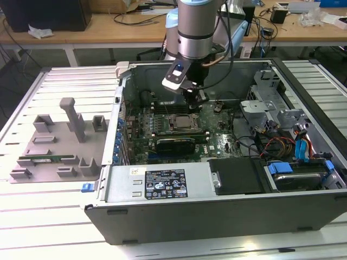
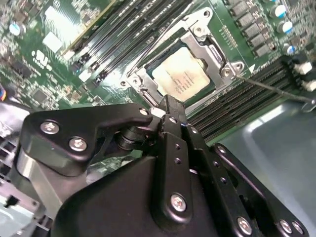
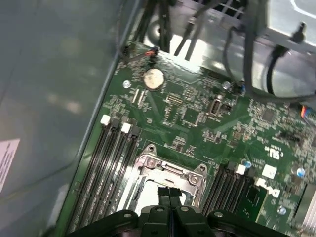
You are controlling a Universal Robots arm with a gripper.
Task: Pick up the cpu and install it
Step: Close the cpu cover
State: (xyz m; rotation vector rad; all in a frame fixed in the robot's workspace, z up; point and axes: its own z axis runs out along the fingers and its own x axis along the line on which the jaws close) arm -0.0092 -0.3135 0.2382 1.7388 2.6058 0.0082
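Note:
The cpu [image 2: 180,76], a silvery square with faint print, lies flat inside the metal socket frame [image 2: 212,54] on the green motherboard. In the exterior view the cpu [image 1: 182,122] sits in the middle of the open computer case. My gripper [image 1: 194,101] hangs just above it, a little toward the case's back wall. In both wrist views the black fingers [image 2: 169,109] are pressed together with nothing between them, and the gripper [image 3: 169,191] tips hover over the socket frame [image 3: 170,170], apart from the chip.
Black memory slots [image 2: 128,34] flank the socket on both sides. The case walls [image 1: 120,108] surround the board, with a power supply [image 1: 162,184] in front and drive cages and cables [image 1: 287,141] at the exterior view's right. A grey fixture tray [image 1: 54,146] lies outside, left.

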